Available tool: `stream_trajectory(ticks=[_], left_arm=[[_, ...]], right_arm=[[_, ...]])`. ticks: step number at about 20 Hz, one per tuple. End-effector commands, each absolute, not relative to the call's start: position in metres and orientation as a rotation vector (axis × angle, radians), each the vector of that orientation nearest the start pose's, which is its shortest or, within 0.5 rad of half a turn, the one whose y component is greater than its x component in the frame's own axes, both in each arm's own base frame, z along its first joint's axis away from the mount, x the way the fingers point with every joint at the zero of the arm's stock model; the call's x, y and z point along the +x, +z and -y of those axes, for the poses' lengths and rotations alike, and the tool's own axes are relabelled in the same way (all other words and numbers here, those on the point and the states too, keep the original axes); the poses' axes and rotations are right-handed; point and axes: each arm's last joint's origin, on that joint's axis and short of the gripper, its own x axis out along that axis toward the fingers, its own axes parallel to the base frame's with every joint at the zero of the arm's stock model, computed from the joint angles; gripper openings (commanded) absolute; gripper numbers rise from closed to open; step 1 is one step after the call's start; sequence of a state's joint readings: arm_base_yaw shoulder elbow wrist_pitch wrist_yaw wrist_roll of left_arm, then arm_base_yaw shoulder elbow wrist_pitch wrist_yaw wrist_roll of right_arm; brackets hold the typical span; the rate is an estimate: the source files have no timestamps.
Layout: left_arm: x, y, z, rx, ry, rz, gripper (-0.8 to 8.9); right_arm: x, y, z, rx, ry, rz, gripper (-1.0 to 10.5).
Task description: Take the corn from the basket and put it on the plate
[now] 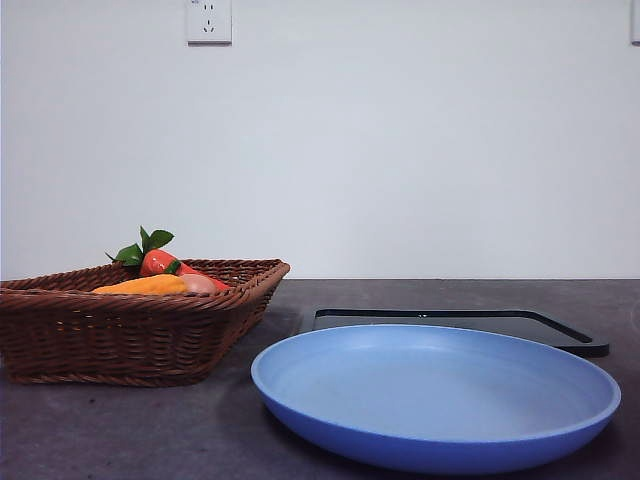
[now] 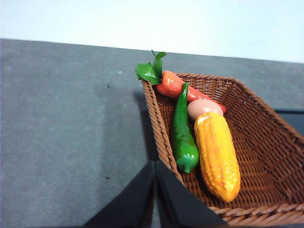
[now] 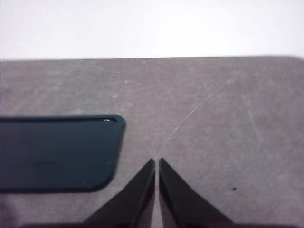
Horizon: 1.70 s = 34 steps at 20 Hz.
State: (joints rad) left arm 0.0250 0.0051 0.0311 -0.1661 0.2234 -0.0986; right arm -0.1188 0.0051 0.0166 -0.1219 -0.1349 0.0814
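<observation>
The corn (image 2: 217, 156) lies lengthwise in the brown wicker basket (image 2: 266, 142), beside a green pepper, a pinkish-brown item and a red vegetable with leaves. In the front view only a strip of the corn (image 1: 145, 285) shows over the basket (image 1: 120, 335) rim at the left. The blue plate (image 1: 440, 440) sits at the front right, with nothing on it. My left gripper (image 2: 155, 164) is shut, hovering above the basket's near corner, short of the corn. My right gripper (image 3: 156, 161) is shut over bare table beside the black tray. Neither arm shows in the front view.
A flat black tray (image 1: 560, 335) lies behind the plate, also seen as the black tray (image 3: 52, 152) in the right wrist view. The green pepper (image 2: 183, 133), red vegetable (image 2: 173, 85) and pinkish item (image 2: 204, 107) crowd the corn's side. Grey table (image 2: 71, 133) stretches beyond the basket.
</observation>
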Motion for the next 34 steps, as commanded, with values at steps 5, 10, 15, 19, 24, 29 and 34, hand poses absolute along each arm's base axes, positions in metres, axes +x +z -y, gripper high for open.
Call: stream_trajectory(ticks=[5,10,15,19,24,29,34], left_arm=[[0.096,0.151,0.004,-0.311,-0.176,-0.166,0.07],[0.095,0.157,0.004,-0.406,-0.178,-0.162,0.07],[0.09,0.175,0.005,-0.449,-0.209,-0.16,0.07],[0.085,0.195,0.006,-0.45,-0.219,-0.163,0.07],[0.08,0.225,0.007,-0.443,-0.261,-0.167,0.07],[0.082,0.254,0.008,-0.385,-0.313,-0.227,0.07],[0.088,0.279,0.011,-0.32,-0.401,-0.324,0.07]], right_arm=[[0.096,0.154,0.007,0.287,0.029,-0.134,0.0],[0.095,0.156,0.005,0.412,0.077,-0.143,0.0],[0.091,0.171,0.004,0.431,0.077,-0.139,0.0],[0.084,0.196,0.003,0.425,0.099,-0.105,0.0],[0.073,0.228,0.002,0.407,0.109,-0.071,0.0],[0.07,0.256,0.0,0.349,0.168,-0.103,0.0],[0.074,0.277,-0.003,0.281,0.282,-0.215,0.0]])
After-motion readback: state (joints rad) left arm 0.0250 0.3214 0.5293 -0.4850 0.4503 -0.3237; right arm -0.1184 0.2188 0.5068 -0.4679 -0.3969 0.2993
